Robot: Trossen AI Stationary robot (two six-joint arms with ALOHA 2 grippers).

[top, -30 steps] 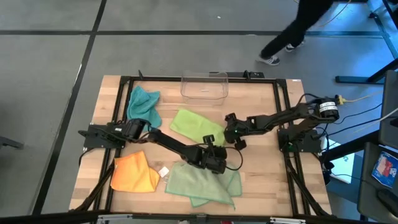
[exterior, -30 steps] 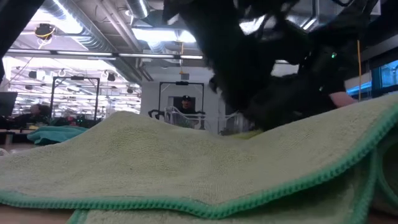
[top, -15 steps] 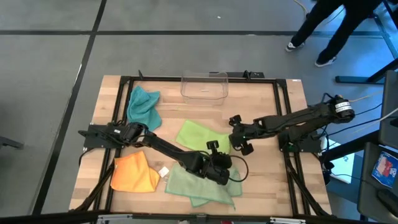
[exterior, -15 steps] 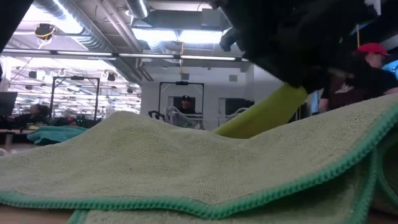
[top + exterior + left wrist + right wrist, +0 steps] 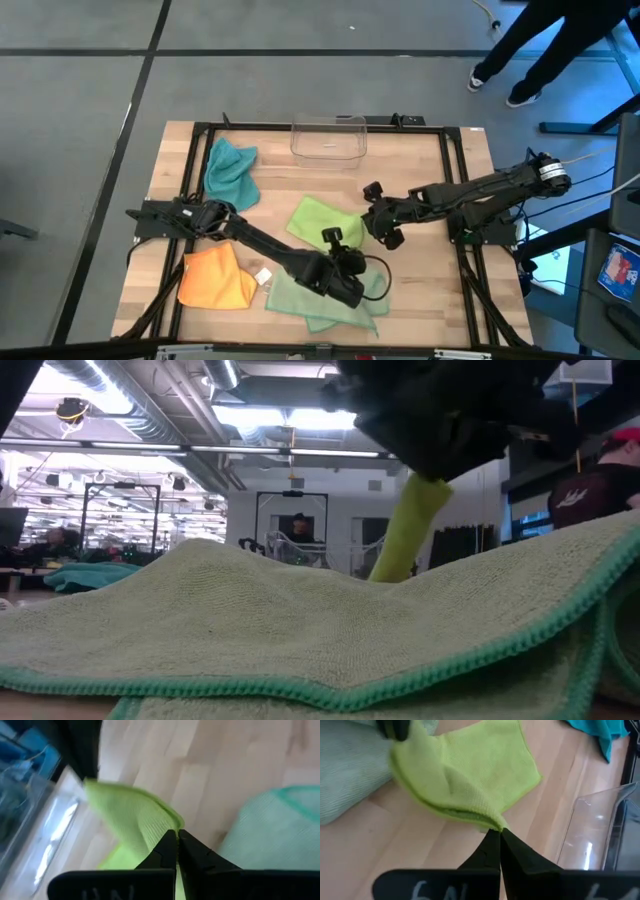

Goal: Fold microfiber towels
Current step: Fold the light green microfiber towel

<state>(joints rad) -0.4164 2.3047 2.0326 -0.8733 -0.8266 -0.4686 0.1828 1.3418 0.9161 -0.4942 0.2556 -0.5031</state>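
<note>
Both arms are working over the middle of the wooden desk. The left gripper is clenched on one corner of the lime green towel, pinching the fabric between its fingertips just above the pale sage green towel. The right gripper is clenched on another corner of the same lime green cloth, on the side toward the clear plastic bin. Between the two grips, the lime towel is hanging partly lifted, with its far portion lying on the desk surface; in the low view a raised strip of it is showing behind the sage towel.

The pale sage green towel is lying rumpled at the desk's front edge, partly under the left arm, its darker green hem showing in the low view. The orange towel is lying at the front left, beside a small white tag-like item that cannot be identified. The teal towel is lying bunched at the back left, near the bin. The bin is standing at the back centre of the desk.

A person's legs are showing on the floor beyond the desk's back right corner.
</note>
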